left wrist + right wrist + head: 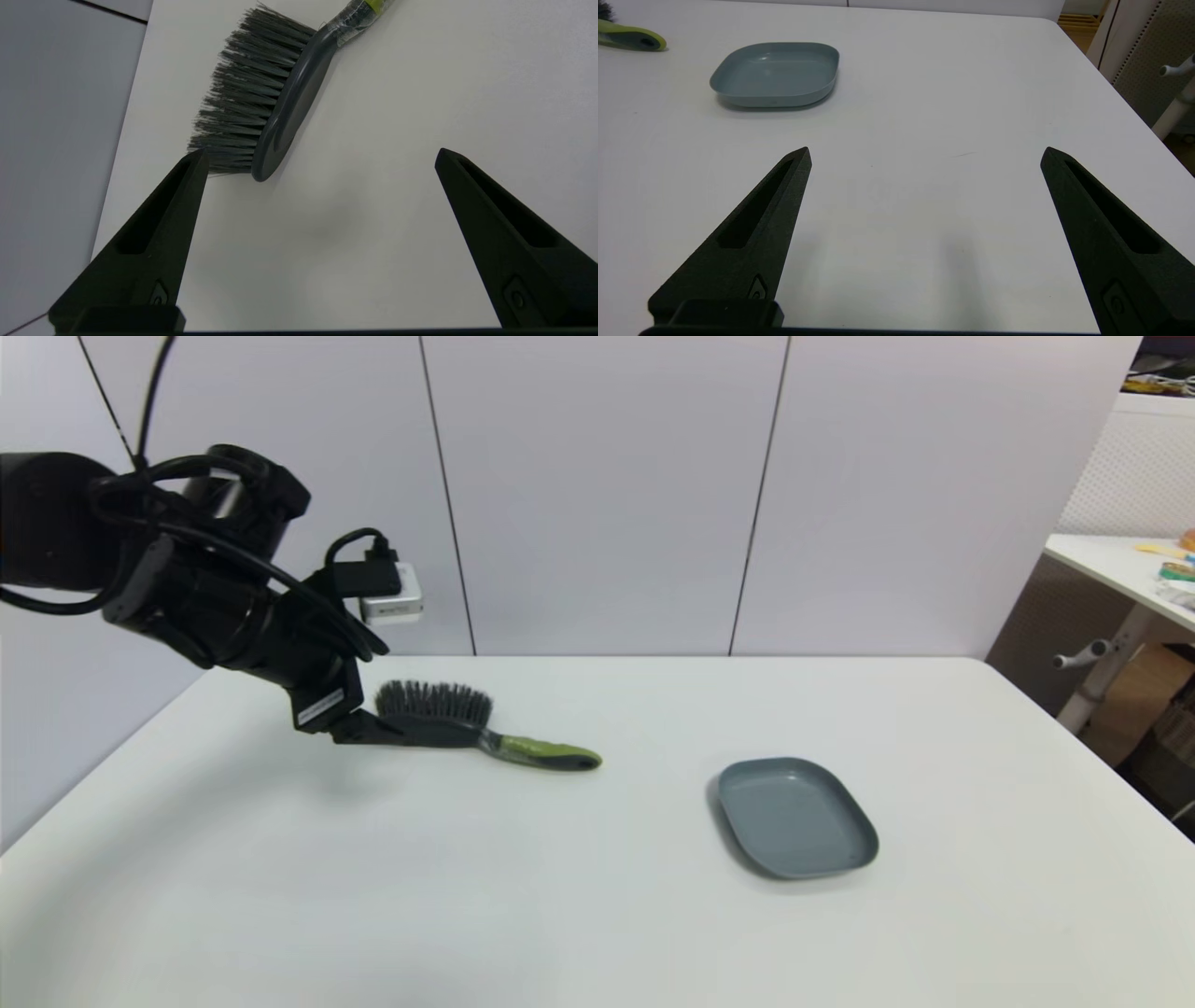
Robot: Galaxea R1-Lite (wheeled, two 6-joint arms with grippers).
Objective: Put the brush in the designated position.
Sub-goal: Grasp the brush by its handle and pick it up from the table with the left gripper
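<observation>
The brush (467, 723) lies on the white table at the back left, bristles up and toward the wall, its lime-green handle (546, 751) pointing toward the grey tray (795, 817). The same brush (271, 93) shows in the left wrist view, with its dark oval head just beyond the fingertips. My left gripper (359, 728) hovers low at the head end of the brush, open (320, 156), holding nothing. My right gripper (924, 154) is open over bare table, out of the head view; from it the tray (775, 74) and the handle tip (633, 39) lie farther off.
The table's right edge (1083, 737) borders a gap with another table (1120, 565) and a stand beyond it. A wall runs close behind the table's far edge. The left arm's bulk (187, 579) overhangs the table's back left corner.
</observation>
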